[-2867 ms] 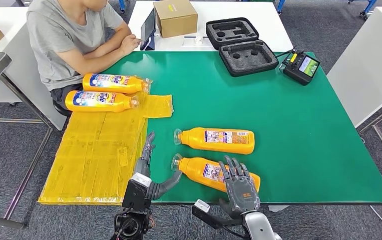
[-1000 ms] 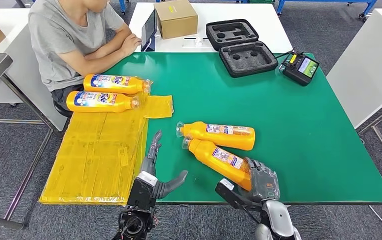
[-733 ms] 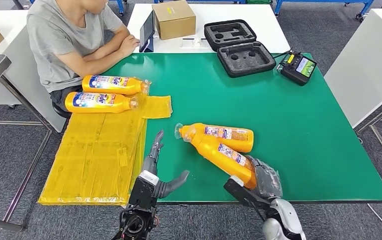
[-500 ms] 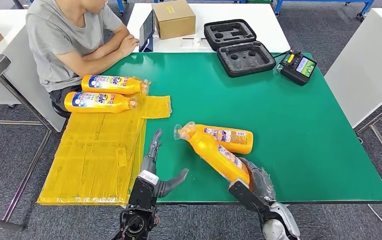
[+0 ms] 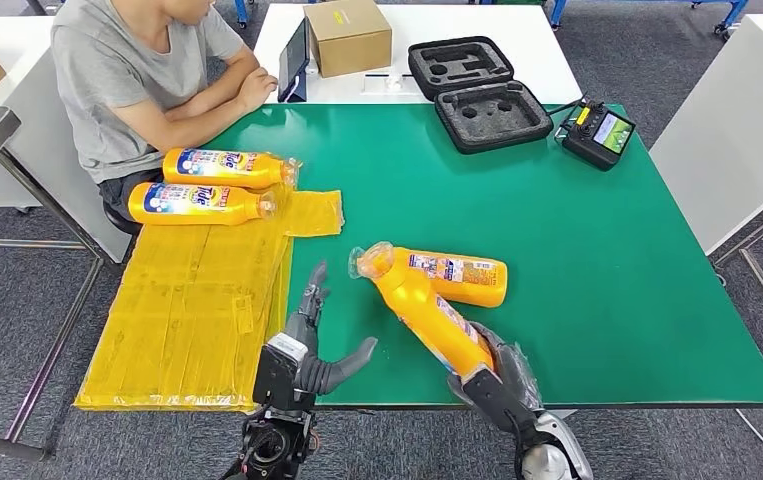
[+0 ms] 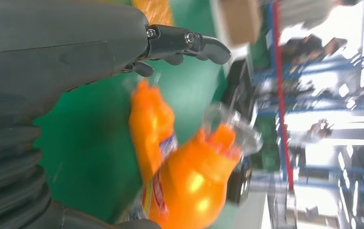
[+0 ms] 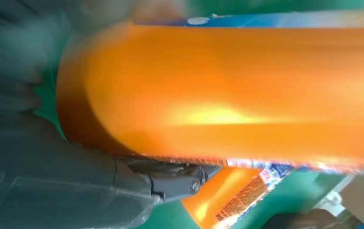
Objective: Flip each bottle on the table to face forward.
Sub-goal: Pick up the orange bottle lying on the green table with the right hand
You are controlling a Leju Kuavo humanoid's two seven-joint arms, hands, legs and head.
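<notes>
Your right hand (image 5: 505, 372) grips the base of a glossy orange plastic bottle (image 5: 421, 308), tilted up off the green bench (image 5: 577, 250), its clear cap over a second orange bottle (image 5: 457, 277) lying flat with its printed label up. Your left hand (image 5: 309, 340) hovers empty nearby, fingers apart. Two more bottles (image 5: 207, 185) lie on crinkled yellow sheeting (image 5: 197, 310).

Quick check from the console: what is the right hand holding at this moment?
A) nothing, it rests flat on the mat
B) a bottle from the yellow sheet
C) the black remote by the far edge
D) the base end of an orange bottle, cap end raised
D: the right hand grips the base of the orange bottle, whose cap end tilts up over the second bottle.
</notes>
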